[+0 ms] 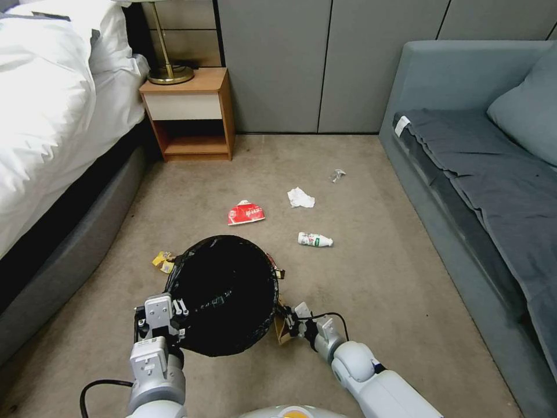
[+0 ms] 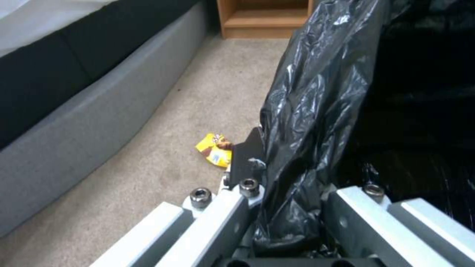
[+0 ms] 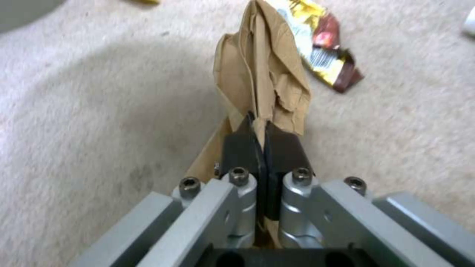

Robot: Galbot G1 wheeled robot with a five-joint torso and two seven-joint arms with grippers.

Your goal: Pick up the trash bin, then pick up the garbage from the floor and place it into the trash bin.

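The left gripper (image 2: 292,207) is clamped on the bag-lined rim of the trash bin (image 1: 223,293), the right gripper (image 3: 262,148) pinches the brown paper bag (image 3: 262,70) just right of it (not yet dropped in), while farther off the red wrapper (image 1: 246,213), tissue (image 1: 300,198) and bottle (image 1: 315,239) lie on the carpet (image 1: 377,278).

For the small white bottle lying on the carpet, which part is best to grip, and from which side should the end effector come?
The small white bottle lies on its side on the carpet, cap end toward the sofa. Gripping it across the middle of its round body, coming from straight above with the fingers spanning its short width, seems best. Nothing lies close beside it, so both fingers should have room.
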